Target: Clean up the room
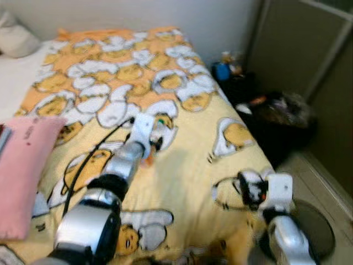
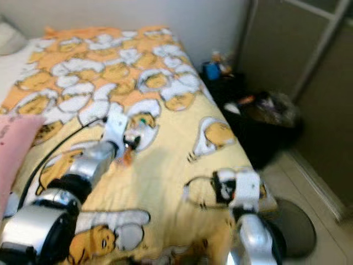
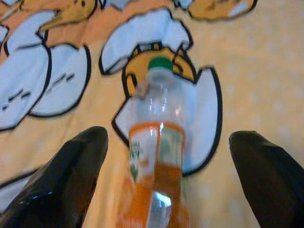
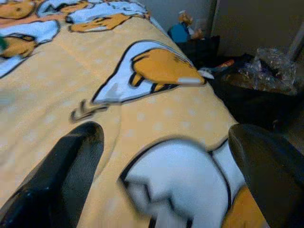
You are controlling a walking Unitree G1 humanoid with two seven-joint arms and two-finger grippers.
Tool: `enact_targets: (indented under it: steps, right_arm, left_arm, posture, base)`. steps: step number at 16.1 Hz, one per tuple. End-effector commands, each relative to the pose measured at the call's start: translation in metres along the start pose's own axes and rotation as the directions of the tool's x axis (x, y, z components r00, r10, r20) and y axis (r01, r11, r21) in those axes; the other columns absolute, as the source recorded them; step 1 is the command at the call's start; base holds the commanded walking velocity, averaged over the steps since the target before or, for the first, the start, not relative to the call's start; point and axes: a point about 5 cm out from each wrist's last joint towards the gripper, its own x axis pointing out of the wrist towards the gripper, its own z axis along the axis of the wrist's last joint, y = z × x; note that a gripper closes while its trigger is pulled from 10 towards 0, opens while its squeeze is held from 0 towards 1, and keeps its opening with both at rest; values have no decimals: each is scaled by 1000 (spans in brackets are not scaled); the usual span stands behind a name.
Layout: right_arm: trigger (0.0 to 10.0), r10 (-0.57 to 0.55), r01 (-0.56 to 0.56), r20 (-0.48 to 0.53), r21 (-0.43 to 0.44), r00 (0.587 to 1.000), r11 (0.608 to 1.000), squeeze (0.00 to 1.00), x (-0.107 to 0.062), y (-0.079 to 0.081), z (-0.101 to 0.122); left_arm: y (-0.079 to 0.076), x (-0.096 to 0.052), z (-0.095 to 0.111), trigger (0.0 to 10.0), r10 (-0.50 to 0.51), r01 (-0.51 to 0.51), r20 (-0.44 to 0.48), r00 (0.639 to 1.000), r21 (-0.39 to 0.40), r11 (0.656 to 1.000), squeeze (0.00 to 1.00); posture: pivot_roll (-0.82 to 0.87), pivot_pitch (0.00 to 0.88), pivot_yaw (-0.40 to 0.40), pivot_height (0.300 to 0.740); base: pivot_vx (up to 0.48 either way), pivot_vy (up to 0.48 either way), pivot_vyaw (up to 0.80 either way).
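Left gripper point(image 3: 166, 185), jaws spread, straddles the clear green-capped plastic bottle point(image 3: 157, 156) mid-bed; right gripper point(image 4: 166, 180), jaws apart, hovers at the yellow egg-print bedspread's point(image 1: 182, 182) right edge.

The bottle point(image 3: 159, 156) is clear, glossy plastic with a smooth green cap and a shiny orange label. It lies on a soft, matt cloth blanket point(image 1: 182, 182) with a faint dotted print. The left gripper point(image 3: 166, 180) has smooth, glossy black fingers point(image 3: 61, 185). Both arms are brushed silver metal. At the bed's left edge lies a matt pink fabric cushion point(image 1: 22, 171).
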Motion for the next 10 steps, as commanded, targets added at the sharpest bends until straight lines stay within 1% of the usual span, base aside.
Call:
enact_targets:
  steps: [1,2,3,4,5,6,7,8,9,10]
  right_arm:
    - [10000,53,-53,10,-8,999,999,0,-7,11,5]
    - [10000,85,-85,3,-15,996,996,0,-22,18,4]
    - [10000,103,-103,-2,-21,995,994,0,-34,23,3]
    - [10000,106,-106,-5,-20,994,994,0,-42,25,4]
    - [10000,107,-107,-6,-22,994,994,0,-47,25,5]
    - [10000,112,-112,-6,-36,994,993,0,-58,27,9]
    - [10000,122,-123,-9,-46,992,991,0,-63,28,13]
    - [10000,134,-134,-17,-55,991,989,0,-71,29,18]
    - [10000,135,-136,-19,-56,991,989,0,-73,29,19]
    - [10000,150,-151,-24,-68,988,986,0,-78,30,20]
  left_arm:
    - [6,1,11,10000,24,-25,20,999,7,1000,0]
    - [6,2,10,10000,30,-30,21,999,2,1000,0]
    - [6,2,11,10000,39,-39,30,999,-11,999,0]
    - [8,3,20,10000,62,-60,72,995,-37,998,0]
    - [9,3,25,10000,80,-76,95,992,-42,996,0]
    - [16,1,34,10000,153,-155,154,976,-3,988,0]
    - [24,0,37,10000,225,-232,176,958,22,972,0]
    - [33,-2,36,10000,300,-312,195,934,32,950,0]
    - [34,-3,35,10000,307,-318,195,932,28,948,0]
    - [32,-2,31,10000,290,-296,183,940,10,955,0]
  posture:
    - [-166,111,78,740]
    - [-190,159,91,740]
    - [-200,176,94,740]
    - [-209,192,95,740]
    - [-220,207,91,740]
    - [-236,230,83,740]
    - [-242,240,75,740]
    - [-251,266,54,740]
    - [-251,266,54,740]
    - [-256,286,40,740]
  base:
    - [0,0,0]
    - [0,0,0]
    - [0,0,0]
    - [0,0,0]
    - [0,0,0]
    - [0,0,0]
    - [0,0,0]
    - [0,0,0]
    - [0,0,0]
    - [0,0,0]
